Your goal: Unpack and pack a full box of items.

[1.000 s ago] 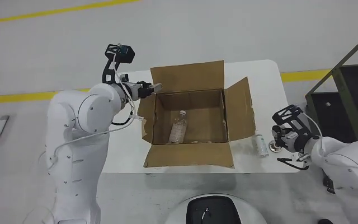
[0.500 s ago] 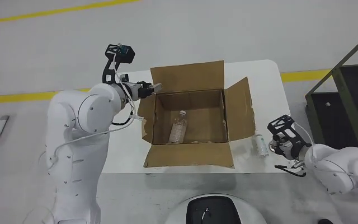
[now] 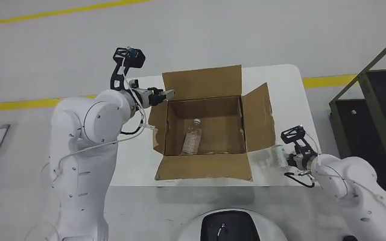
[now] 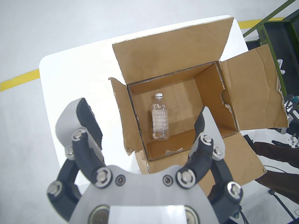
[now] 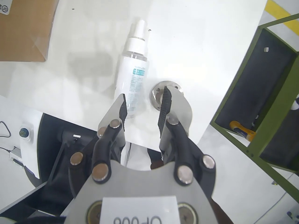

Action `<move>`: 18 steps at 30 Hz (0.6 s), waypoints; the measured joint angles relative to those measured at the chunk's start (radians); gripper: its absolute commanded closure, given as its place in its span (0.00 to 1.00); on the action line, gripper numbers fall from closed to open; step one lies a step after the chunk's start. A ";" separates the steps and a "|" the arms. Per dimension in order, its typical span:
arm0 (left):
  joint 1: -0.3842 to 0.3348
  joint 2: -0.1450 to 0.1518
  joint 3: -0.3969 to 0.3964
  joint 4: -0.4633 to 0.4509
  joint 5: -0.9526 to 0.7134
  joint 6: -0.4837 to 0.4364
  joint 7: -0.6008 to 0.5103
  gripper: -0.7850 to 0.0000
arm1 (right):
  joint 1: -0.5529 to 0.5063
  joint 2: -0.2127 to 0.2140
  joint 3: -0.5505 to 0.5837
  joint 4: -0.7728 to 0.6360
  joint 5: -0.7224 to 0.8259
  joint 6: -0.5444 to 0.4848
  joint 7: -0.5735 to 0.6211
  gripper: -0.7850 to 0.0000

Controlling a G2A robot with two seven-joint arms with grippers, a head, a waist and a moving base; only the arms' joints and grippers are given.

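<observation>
1. Looking at the right side first: the spray bottle (image 5: 135, 71) lay on its side on the white worktop (image 3: 139, 162). It was just right of the cardboard box's (image 3: 205, 107) right flap, close to the near edge.
2. Its long axis ran roughly near-to-far, with the white nozzle pointing far and the base toward the near edge.
3. The right hand (image 5: 144, 92) hung just off that base end with its jaws spread and nothing in them. One finger lined up over the bottle's base and the other over a round metal fitting (image 5: 156, 94) beside it. So the gap sat a touch right of the bottle, not around it.
4. My guess: this was the nearer arm by far, and it needed a nudge left and farther in so the fingers could close across the body.
5. The left hand (image 4: 143, 108) was wide open too, empty, up by the box's far-left corner.
6. One water bottle (image 4: 160, 120) lay flat inside the box, cap pointing far.
</observation>
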 measured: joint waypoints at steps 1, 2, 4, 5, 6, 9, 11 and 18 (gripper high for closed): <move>0.000 0.000 0.000 0.000 0.000 0.000 0.000 0.00 | 0.010 -0.001 -0.010 0.013 0.001 0.002 -0.003 0.56; 0.000 0.000 0.000 0.000 0.000 0.000 0.000 0.00 | 0.022 -0.003 -0.022 0.032 0.001 0.002 -0.008 0.55; 0.000 0.000 0.000 0.000 0.000 0.000 0.000 0.00 | 0.037 -0.005 -0.038 0.059 -0.003 0.006 -0.013 0.55; 0.000 0.000 0.000 0.000 0.000 0.000 0.000 0.00 | 0.044 -0.006 -0.046 0.075 -0.007 0.009 -0.017 0.53; 0.000 0.000 0.000 0.000 0.000 0.000 0.000 0.00 | 0.049 -0.007 -0.052 0.084 -0.007 0.013 -0.019 0.53; 0.000 0.000 0.000 0.000 0.000 0.000 0.000 0.00 | 0.058 -0.010 -0.068 0.109 -0.004 0.017 -0.028 0.44; 0.000 0.000 0.000 0.000 0.000 0.000 0.000 0.00 | 0.063 -0.011 -0.076 0.121 -0.001 0.012 -0.035 0.47; 0.000 0.000 0.000 0.000 0.000 0.000 0.000 0.00 | 0.074 -0.016 -0.090 0.150 0.009 0.029 -0.047 0.50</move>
